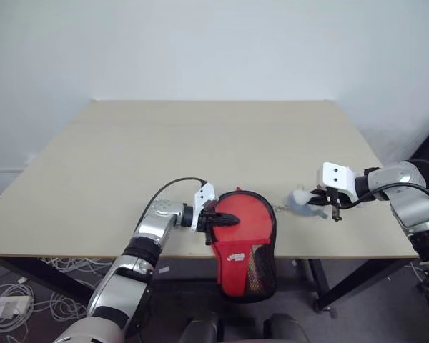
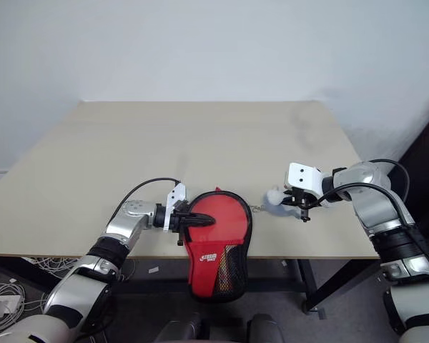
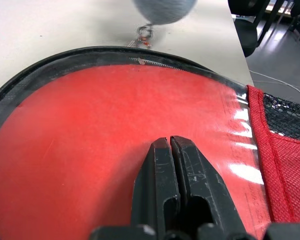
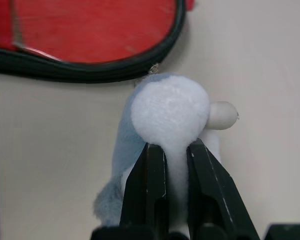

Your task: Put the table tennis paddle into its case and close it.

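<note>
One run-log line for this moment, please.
case: table's near edge, overhanging | left end effector: shut, on case | right end effector: shut on plush zipper charm

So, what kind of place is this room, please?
Probably a lab or office workroom: a plain pale table against a bare white wall, loose cables with a power adapter on the floor, and office chairs nearby.

The table tennis paddle cannot be made out as a separate thing; the red showing through the clear side of the case (image 1: pixel 244 239) may be its blade. The white logo on the case is too small to read. In the left wrist view the grey plush charm (image 3: pixel 164 9), at twelve o'clock, is blurred and cut off.
</note>
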Controlling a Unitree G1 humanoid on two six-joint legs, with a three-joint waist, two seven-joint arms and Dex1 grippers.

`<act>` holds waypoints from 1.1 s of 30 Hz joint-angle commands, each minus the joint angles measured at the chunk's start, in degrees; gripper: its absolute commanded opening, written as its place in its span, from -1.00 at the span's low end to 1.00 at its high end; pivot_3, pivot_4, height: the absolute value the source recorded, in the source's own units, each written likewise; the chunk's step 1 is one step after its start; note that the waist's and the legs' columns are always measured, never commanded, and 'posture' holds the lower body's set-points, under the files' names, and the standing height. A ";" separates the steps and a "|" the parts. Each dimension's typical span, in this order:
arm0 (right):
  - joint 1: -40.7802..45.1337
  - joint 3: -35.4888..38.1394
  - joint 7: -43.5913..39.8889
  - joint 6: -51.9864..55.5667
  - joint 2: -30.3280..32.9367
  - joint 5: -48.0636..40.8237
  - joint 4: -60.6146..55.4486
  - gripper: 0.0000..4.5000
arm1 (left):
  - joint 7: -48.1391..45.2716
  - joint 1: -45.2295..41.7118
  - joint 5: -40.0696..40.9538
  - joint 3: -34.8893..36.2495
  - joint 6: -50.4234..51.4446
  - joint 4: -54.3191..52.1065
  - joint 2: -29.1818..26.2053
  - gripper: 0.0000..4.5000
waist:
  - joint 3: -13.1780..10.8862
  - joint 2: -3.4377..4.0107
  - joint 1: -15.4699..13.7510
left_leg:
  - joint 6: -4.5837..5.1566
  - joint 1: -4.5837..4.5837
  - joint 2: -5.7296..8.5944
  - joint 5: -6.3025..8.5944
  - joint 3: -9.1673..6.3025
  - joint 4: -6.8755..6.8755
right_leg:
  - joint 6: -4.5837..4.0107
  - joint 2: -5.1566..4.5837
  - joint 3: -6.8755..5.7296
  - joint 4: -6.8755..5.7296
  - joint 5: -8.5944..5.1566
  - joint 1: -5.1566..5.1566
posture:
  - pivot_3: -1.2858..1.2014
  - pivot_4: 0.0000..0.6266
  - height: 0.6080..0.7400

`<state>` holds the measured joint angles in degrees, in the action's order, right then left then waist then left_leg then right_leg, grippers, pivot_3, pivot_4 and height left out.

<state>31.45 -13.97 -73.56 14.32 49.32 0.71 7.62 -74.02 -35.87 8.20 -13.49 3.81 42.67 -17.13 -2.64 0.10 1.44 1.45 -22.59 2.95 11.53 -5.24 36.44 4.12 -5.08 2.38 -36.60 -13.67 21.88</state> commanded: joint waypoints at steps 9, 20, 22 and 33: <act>-12.67 6.36 -6.16 6.86 8.98 -10.78 -20.04 -0.98 | -0.88 -0.10 -3.08 -1.65 0.14 3.58 -0.07 -1.00 | -0.01 -0.03 -0.54 | 0.05 -0.01 -0.05 0.22 0.01 0.25 | 0.13 0.00 -0.01 0.04 -0.11 -0.11 | 0.03 -1.00 0.99; -20.80 8.47 -7.84 11.23 13.58 -17.65 -30.77 -0.98 | -1.04 -1.20 -3.47 -1.67 -0.12 4.59 0.14 -1.00 | -0.03 -0.10 -1.06 | 0.05 -0.02 -0.16 0.39 -0.04 0.38 | 0.24 0.01 0.01 0.06 -0.26 -0.14 | 0.03 -1.00 0.99; -22.48 8.85 -8.16 11.44 14.30 -18.90 -32.58 -0.98 | -1.03 -1.34 -3.53 -1.74 -0.27 4.83 0.17 -1.00 | -0.03 -0.10 -1.27 | 0.01 -0.02 -0.24 0.44 -0.02 0.39 | 0.24 0.02 0.02 0.07 -0.26 -0.12 | 0.03 -1.00 0.99; -29.64 11.48 -8.98 10.52 17.64 -21.63 -36.63 -0.98 | -1.57 -1.35 -3.67 -2.44 -0.58 5.13 -0.05 -1.00 | -0.04 -0.16 -1.77 | -0.08 -0.02 -0.48 0.63 0.15 0.48 | 0.22 0.07 0.00 0.17 -0.28 -0.14 | 0.03 -1.00 0.99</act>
<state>2.70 -3.91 -80.17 25.66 65.11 -19.21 -26.80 -75.73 -38.18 7.45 -14.68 2.46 45.88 -16.22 -2.67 -0.06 -0.32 1.38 -22.62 2.46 12.16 -5.10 36.93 4.34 -5.02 2.38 -36.43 -13.95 21.72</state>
